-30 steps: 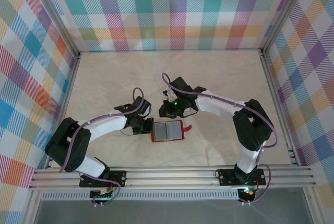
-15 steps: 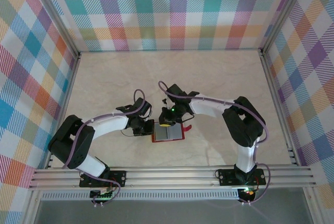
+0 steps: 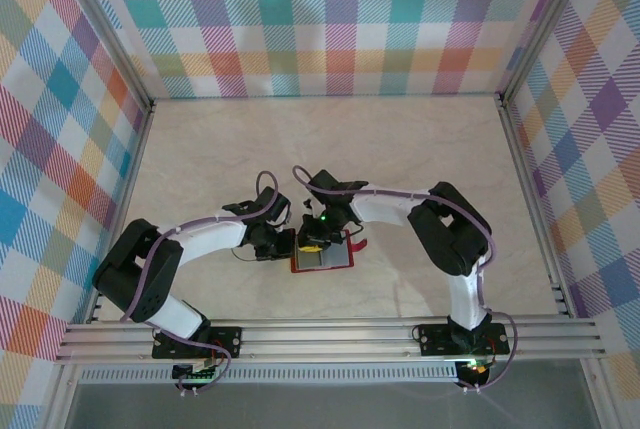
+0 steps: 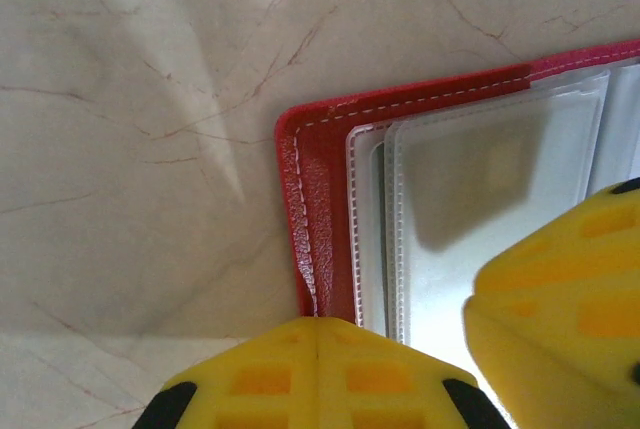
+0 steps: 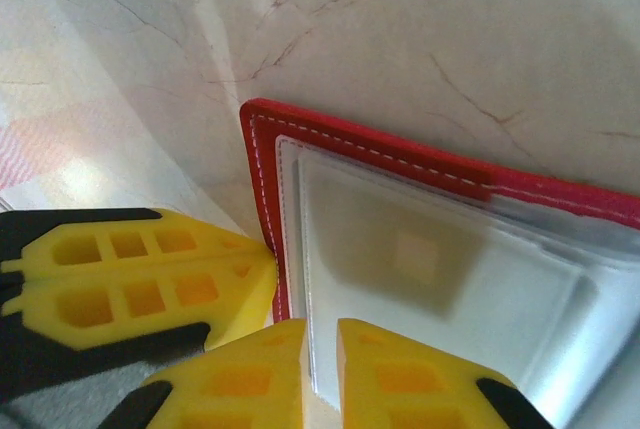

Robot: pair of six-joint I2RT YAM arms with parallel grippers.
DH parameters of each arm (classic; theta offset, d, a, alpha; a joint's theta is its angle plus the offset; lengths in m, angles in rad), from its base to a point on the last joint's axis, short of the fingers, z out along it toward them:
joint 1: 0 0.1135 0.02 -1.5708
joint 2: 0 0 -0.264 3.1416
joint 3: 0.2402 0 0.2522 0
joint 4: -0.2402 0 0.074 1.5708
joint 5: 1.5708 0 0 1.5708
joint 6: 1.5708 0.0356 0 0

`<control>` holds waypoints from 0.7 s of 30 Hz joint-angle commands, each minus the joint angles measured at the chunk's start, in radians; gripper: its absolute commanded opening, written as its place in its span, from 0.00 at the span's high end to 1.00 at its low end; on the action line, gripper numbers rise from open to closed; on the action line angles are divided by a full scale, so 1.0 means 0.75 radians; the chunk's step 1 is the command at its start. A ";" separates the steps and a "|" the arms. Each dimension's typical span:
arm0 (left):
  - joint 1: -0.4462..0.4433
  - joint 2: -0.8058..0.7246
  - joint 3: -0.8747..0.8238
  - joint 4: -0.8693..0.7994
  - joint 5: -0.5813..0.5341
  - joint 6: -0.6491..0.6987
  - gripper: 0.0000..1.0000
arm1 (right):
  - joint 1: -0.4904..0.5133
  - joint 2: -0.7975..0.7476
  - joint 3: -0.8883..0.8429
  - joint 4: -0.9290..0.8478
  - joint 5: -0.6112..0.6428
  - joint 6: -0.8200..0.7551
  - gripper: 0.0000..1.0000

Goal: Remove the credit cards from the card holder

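Card holder (image 3: 330,257) is lying open and flat on the marble-patterned table (image 3: 400,149), near the front, between the two arms. It is showing a red leather-like border with pale stitching and clear plastic sleeves (image 4: 480,179) inside.

The top view is giving the whole layout: a small red snap tab (image 3: 360,244) is sticking out at the holder's right side, and both grippers are meeting at its upper left corner.

The left wrist view is adding detail: the left gripper (image 4: 315,334) is resting with its yellow fingers pressed together, their seam touching the red edge. Whether leather is pinched there cannot be told.

The right wrist view is showing the right gripper (image 5: 321,344) with its fingers a narrow slit apart, sitting over the sleeve's edge. A greyish patch is lying behind that sleeve; card or shadow, unclear.
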 commanded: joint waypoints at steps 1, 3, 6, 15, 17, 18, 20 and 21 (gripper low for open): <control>0.008 0.015 -0.023 -0.026 0.004 -0.011 0.94 | 0.021 0.035 0.048 0.009 -0.037 0.024 0.82; 0.007 0.014 -0.023 -0.026 0.005 -0.009 0.94 | 0.023 0.050 0.053 0.007 -0.037 0.026 0.82; 0.007 0.005 -0.023 -0.033 -0.001 -0.009 0.94 | 0.026 0.055 0.053 -0.017 -0.013 0.020 0.83; 0.009 -0.004 -0.023 -0.046 -0.010 -0.006 0.94 | 0.025 0.017 0.043 -0.173 0.129 -0.037 0.79; 0.009 -0.006 -0.021 -0.047 -0.010 -0.006 0.94 | 0.025 0.000 0.041 -0.200 0.156 -0.047 0.79; 0.009 -0.005 -0.021 -0.047 -0.011 -0.006 0.94 | 0.025 -0.008 0.042 -0.210 0.167 -0.049 0.79; 0.010 -0.005 -0.019 -0.048 -0.010 -0.005 0.94 | 0.025 -0.019 0.044 -0.237 0.190 -0.056 0.78; 0.010 -0.004 -0.019 -0.047 -0.011 -0.004 0.94 | 0.027 -0.023 0.048 -0.252 0.204 -0.058 0.78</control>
